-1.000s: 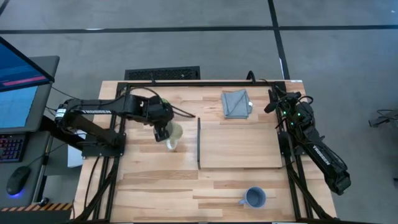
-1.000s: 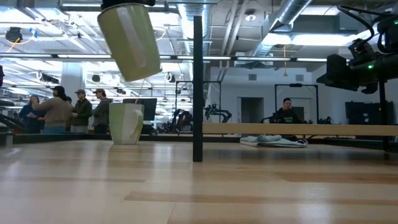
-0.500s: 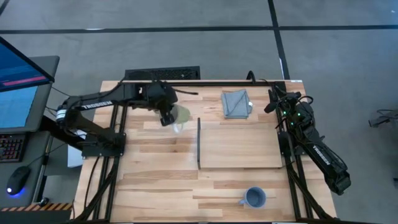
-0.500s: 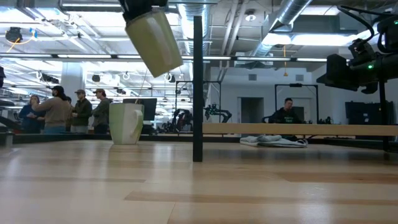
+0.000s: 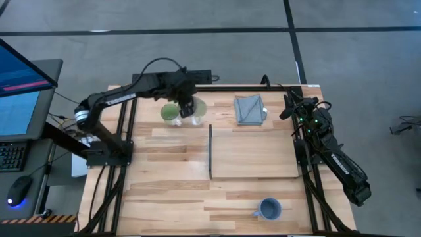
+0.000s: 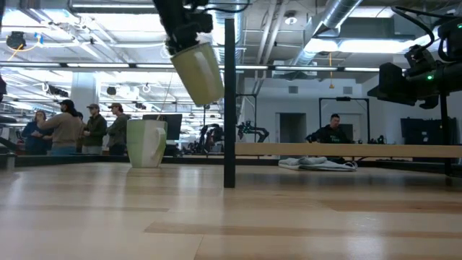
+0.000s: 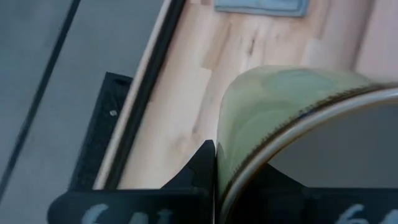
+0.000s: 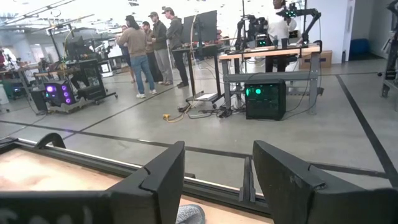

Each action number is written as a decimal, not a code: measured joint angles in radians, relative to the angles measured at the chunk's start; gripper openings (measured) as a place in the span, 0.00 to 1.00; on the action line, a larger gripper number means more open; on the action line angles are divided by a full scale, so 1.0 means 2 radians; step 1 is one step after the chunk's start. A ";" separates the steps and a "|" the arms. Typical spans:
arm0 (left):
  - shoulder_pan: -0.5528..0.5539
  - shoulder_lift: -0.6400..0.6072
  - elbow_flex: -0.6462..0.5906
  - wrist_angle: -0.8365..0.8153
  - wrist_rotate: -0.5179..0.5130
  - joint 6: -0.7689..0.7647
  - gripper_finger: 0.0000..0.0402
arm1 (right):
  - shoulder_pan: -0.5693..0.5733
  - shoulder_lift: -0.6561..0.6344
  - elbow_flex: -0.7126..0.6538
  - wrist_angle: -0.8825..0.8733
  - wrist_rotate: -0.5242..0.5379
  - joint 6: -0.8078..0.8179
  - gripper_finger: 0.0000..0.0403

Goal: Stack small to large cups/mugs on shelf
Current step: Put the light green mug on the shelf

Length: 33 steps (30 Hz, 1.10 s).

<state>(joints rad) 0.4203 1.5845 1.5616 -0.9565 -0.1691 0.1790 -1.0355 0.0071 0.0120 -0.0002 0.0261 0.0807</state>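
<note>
The left gripper (image 5: 186,109), near the top middle of the high view, is pinched tight on the rim of a tilted cream mug (image 6: 198,72) held up in the air. A green-lined mug (image 5: 170,112) stands on the worktop (image 5: 164,178) just left of it, and the blue-grey mug (image 5: 269,209) sits at the bottom, below the shelf (image 5: 253,155). The right gripper (image 8: 214,171) waits at the right side with its fingers spread and holds nothing.

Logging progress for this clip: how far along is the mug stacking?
Done: nothing; no mug is on the shelf. In hand: the left gripper holds a pale mug tilted in the air. Left: the green-lined mug and the blue-grey mug stand on the table, unstacked. The right gripper waits open.
</note>
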 joint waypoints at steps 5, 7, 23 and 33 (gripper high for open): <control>0.014 0.073 0.093 -0.033 0.003 0.031 0.03 | 0.000 0.000 0.000 0.000 0.000 0.000 0.53; 0.017 0.102 0.135 -0.046 0.015 0.040 0.03 | 0.000 0.000 0.000 0.000 0.000 0.000 0.53; 0.020 0.279 0.377 -0.136 0.045 0.089 0.03 | 0.001 0.012 0.000 0.000 -0.001 0.000 0.53; 0.021 0.319 0.397 -0.125 0.064 0.099 0.03 | 0.000 0.041 0.000 0.000 0.000 -0.001 0.53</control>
<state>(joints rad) 0.4622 2.2226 2.3557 -1.2063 -0.0418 0.3769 -1.0348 0.0881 0.0120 -0.0002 0.0257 0.0795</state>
